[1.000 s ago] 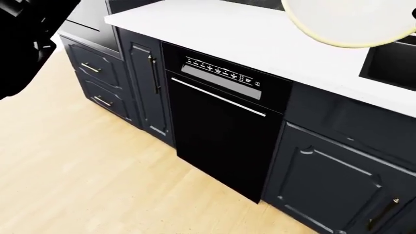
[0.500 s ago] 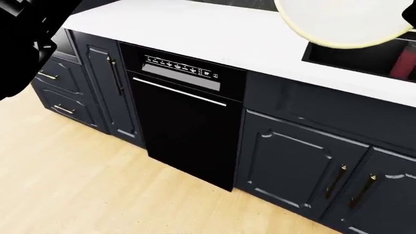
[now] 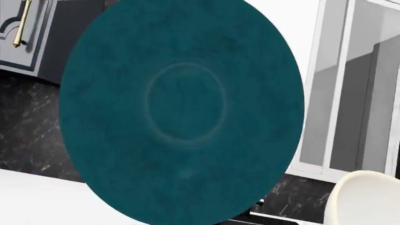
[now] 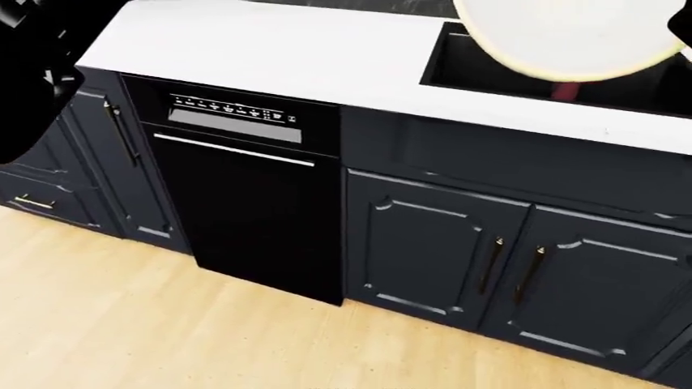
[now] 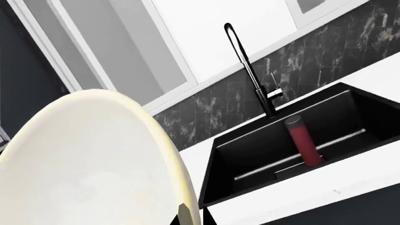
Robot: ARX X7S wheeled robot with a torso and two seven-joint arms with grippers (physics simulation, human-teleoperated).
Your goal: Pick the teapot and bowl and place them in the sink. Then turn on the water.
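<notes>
1. Upper left of the head view: a black arm (image 4: 38, 73), its gripper out of sight. In the left wrist view the glossy turquoise round teapot (image 3: 181, 108) fills the frame, base toward the lens; presumably held, but I cannot tell how the pincer stands.
2. Top right of the head view: the wide cream-white bowl (image 4: 568, 36) hangs short of the matte black rectangular sink (image 4: 454, 57); the right pincer is hidden too.
3. Judgement: bring the bowl over the sink, then lower it clear of the dark red cylinder (image 5: 304, 143) and the tall black faucet (image 5: 250, 70).
</notes>
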